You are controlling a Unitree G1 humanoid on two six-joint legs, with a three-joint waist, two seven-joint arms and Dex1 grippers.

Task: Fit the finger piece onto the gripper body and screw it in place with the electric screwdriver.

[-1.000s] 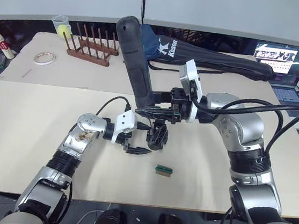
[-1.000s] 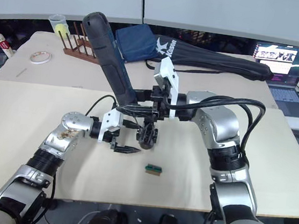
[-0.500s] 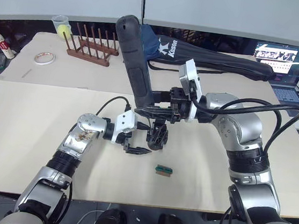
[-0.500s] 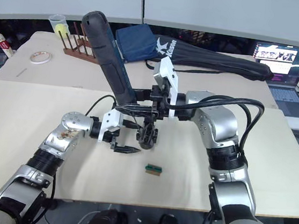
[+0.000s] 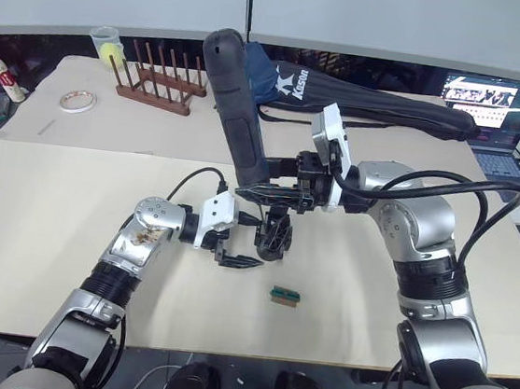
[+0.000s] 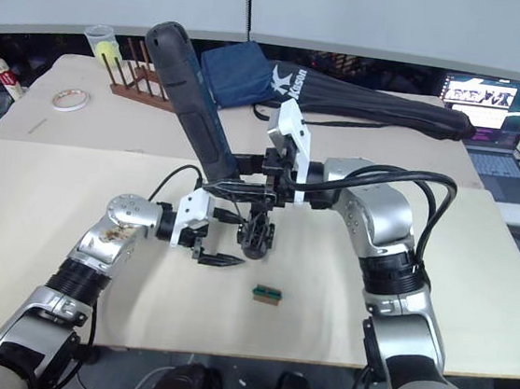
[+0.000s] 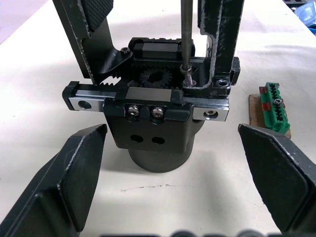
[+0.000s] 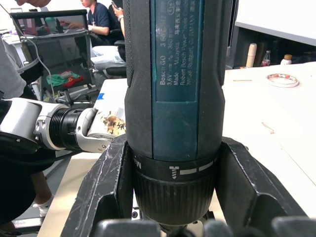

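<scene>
Screwdriver [image 5: 235,107] bit tip visible at gripper body [image 5: 274,234] in left wrist view

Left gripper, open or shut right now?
Open: the left gripper has its fingers spread apart beside the gripper body, not touching it.

In the head views the right gripper [image 5: 262,193] and the electric screwdriver [image 5: 235,107] cover the top of the gripper body [image 5: 274,235], hiding the finger piece and the bit's tip there. In the left wrist view the bit's upper shaft and the two upright prongs [image 7: 220,42] are cut off; the green block [image 7: 274,107] is partly hidden
</scene>
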